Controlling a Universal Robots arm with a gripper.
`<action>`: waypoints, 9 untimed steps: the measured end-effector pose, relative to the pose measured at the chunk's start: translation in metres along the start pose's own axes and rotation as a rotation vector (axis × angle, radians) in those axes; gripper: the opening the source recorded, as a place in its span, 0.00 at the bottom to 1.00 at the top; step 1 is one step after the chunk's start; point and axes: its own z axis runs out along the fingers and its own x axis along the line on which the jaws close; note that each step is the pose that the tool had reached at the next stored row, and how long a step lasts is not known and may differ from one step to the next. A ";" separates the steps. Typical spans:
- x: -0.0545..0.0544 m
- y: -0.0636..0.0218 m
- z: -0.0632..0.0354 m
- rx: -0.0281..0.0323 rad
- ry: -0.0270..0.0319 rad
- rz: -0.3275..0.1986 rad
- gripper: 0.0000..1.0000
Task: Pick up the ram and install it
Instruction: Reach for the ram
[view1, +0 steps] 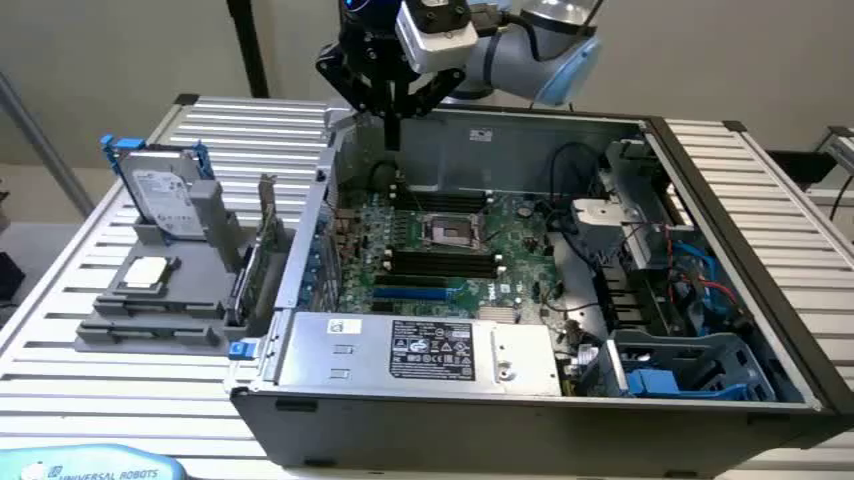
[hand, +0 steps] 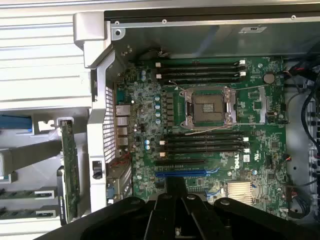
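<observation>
1. Above the far corner of the open grey metal computer case (view1: 534, 395), on the exterior view's left, the black two-fingered pincer (view1: 394, 132) hangs pointing down. Its fingers are pressed together with nothing between them.
2. I read the thin, long green circuit-board stick (hand: 70, 170) as the ram. It stands on edge in the grey plastic parts rack (view1: 154, 330), outside the case and at the rack's near end, on the slatted metal worktop (view1: 80, 395).
3. The pincer is well apart from the ram, with no contact.
4. My read on progress: nothing is done. The pick has not been made. The long black memory slots (hand: 205, 142) on the green motherboard (hand: 150, 105), on either side of the square silver processor socket (hand: 209, 107), look empty to me.
5. Left to do: the grasp, the carry into the case and the seating in a slot.
6. The ram's long axis runs toward the case's side wall, left-to-right in the exterior view.
7. That puts it roughly parallel to the memory slots, which run across the board. I can't tell which way the contact edge faces.
</observation>
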 end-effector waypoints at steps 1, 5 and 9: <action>0.000 0.0000 0.0000 -0.0001 0.0000 0.000 0.11; 0.000 0.0000 -0.0001 -0.0003 0.0001 0.000 0.11; 0.000 0.0000 -0.0001 -0.0004 0.0001 0.000 0.11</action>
